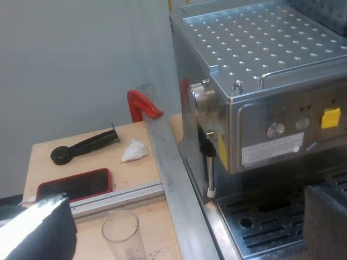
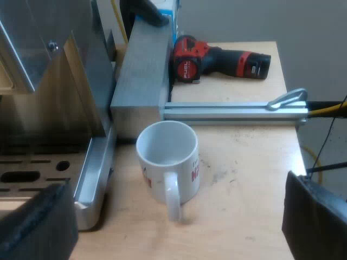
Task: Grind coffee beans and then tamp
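Left gripper (image 1: pixel 181 227) gapes wide, empty, at espresso machine (image 1: pixel 260 81) front, with measuring glass (image 1: pixel 120 230) just beside. Right gripper (image 2: pixel 176 216) is equally wide and empty over mug (image 2: pixel 167 157). Probably pre-grind; the next move needs a reach into the machine front.

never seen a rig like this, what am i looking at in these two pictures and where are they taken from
Each picture comes from a camera riding on one of two robot arms, looking past that arm's own two black fingers. In the left wrist view the left gripper is open and holds nothing; ahead is a steel espresso machine, and on the wooden table are a measuring glass, a phone in a red case, a black tool and crumpled white paper. In the right wrist view the right gripper, also open and empty, faces a white mug, with a red and black drill farther off.
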Robot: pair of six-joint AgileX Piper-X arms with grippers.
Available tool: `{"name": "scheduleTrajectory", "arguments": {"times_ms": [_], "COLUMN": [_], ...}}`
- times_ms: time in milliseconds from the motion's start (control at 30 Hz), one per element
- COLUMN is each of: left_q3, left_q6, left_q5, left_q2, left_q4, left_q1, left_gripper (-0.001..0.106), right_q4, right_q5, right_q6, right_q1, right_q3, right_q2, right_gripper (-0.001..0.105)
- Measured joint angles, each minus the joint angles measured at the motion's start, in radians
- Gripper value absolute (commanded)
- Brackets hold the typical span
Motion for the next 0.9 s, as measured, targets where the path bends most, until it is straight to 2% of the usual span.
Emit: {"name": "scheduleTrajectory", "arguments": {"times_ms": [233, 400, 533, 767, 900], "left_q3": [0.085, 0.102, 0.102, 0.102, 0.132], "left_q6": [0.002, 0.002, 0.002, 0.002, 0.0], "left_q5": [-0.003, -0.006, -0.006, -0.006, -0.031], "left_q2": [-0.212, -0.312, -0.325, -0.325, -0.325], "left_q4": [0.145, 0.25, 0.344, 0.417, 0.349], "left_q1": [0.0, 0.0, 0.0, 0.0, 0.0], "left_gripper": [0.086, 0.086, 0.086, 0.086, 0.086], "right_q4": [0.006, 0.032, 0.034, 0.032, -0.015], "right_q5": [0.0, -0.001, -0.012, -0.012, -0.016], "right_q6": [0.024, 0.027, 0.034, 0.034, 0.034], "right_q1": [0.0, 0.002, 0.002, 0.002, 0.002], "right_q3": [0.11, 0.137, 0.163, 0.199, 0.218], "right_q2": [-0.183, -0.188, -0.188, -0.188, -0.188], "right_gripper": [0.078, 0.078, 0.078, 0.078, 0.078]}}
